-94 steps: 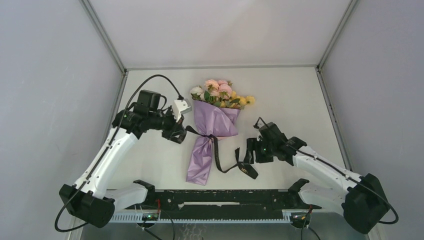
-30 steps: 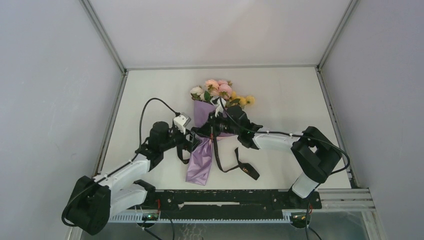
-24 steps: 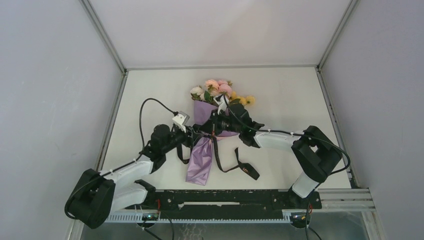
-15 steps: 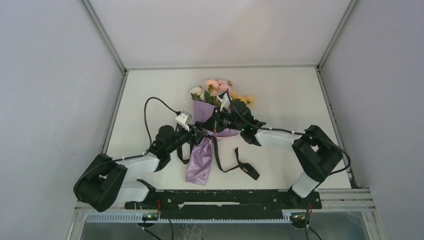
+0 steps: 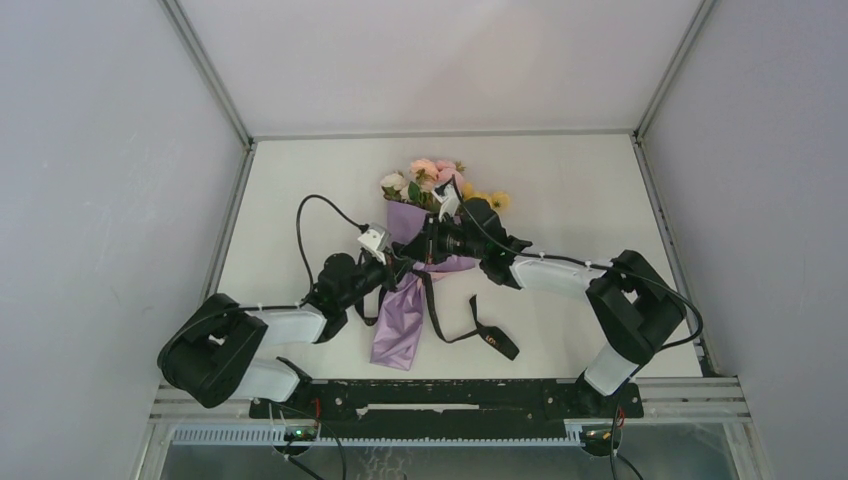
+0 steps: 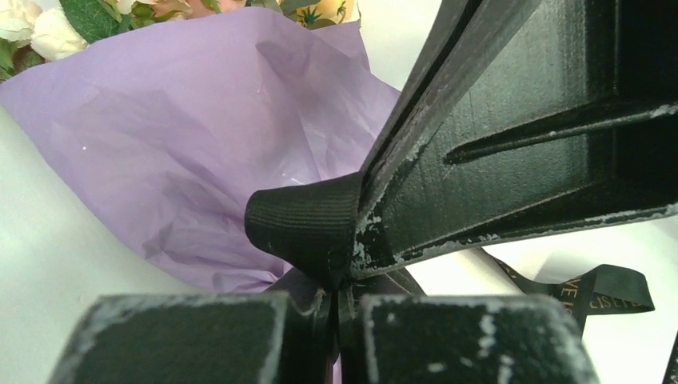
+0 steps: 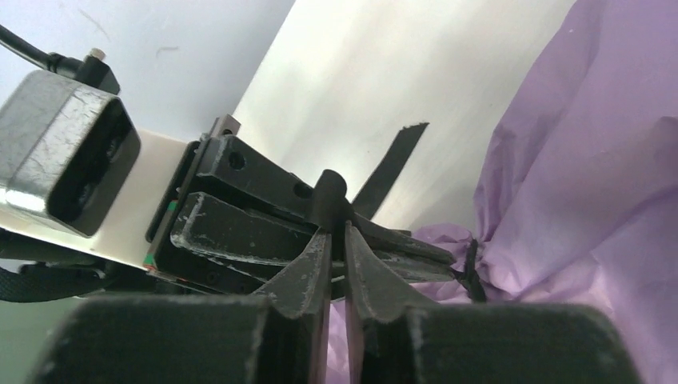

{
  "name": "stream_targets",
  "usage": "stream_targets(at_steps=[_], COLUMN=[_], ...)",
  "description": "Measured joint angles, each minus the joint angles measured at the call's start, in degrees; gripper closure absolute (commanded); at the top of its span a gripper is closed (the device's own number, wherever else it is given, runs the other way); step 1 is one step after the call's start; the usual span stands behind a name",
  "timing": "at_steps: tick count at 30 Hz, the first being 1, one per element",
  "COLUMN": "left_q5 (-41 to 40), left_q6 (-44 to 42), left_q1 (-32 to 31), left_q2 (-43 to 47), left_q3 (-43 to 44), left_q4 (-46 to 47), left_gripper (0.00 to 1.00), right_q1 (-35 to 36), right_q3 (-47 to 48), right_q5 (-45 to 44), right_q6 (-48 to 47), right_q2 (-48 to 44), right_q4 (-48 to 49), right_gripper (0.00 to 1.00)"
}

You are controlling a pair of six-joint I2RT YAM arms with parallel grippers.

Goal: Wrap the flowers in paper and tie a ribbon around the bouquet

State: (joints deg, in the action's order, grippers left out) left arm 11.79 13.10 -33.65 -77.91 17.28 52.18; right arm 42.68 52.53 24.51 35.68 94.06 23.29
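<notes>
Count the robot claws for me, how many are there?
2. The left gripper reaches in from the left and pinches the ribbon at the bouquet's waist. The right gripper reaches in from the right, meeting it there.

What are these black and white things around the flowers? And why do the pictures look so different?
They are two robot arms on a table. One picture looks down from above; the other two come from small cameras on the wrists, close up. A bouquet, flowers in purple paper, lies on the table. The left gripper is shut on a loop of the black ribbon round it. The right gripper meets the same loop, almost closed; whether it grips, I cannot tell.
</notes>
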Motion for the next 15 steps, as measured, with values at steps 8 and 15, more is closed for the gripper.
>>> stream_targets(at_steps=[8,15], left_q5=[0.3,3.1], left_q6=[-3.7,-9.7], left_q1=[-0.1,-0.1], left_q2=[0.9,2.2], left_q3=[-1.0,-1.6], left_q4=[0.0,-0.6], left_gripper=[1.0,1.0], right_q1=[-5.2,-6.9], right_q3=[0.4,-2.3], right_q5=[-9.9,-21.0], right_q6=[-2.2,-1.1], right_q2=[-11.8,-21.5], right_q4=[-27.8,-55.5], right_gripper=[0.41,0.35])
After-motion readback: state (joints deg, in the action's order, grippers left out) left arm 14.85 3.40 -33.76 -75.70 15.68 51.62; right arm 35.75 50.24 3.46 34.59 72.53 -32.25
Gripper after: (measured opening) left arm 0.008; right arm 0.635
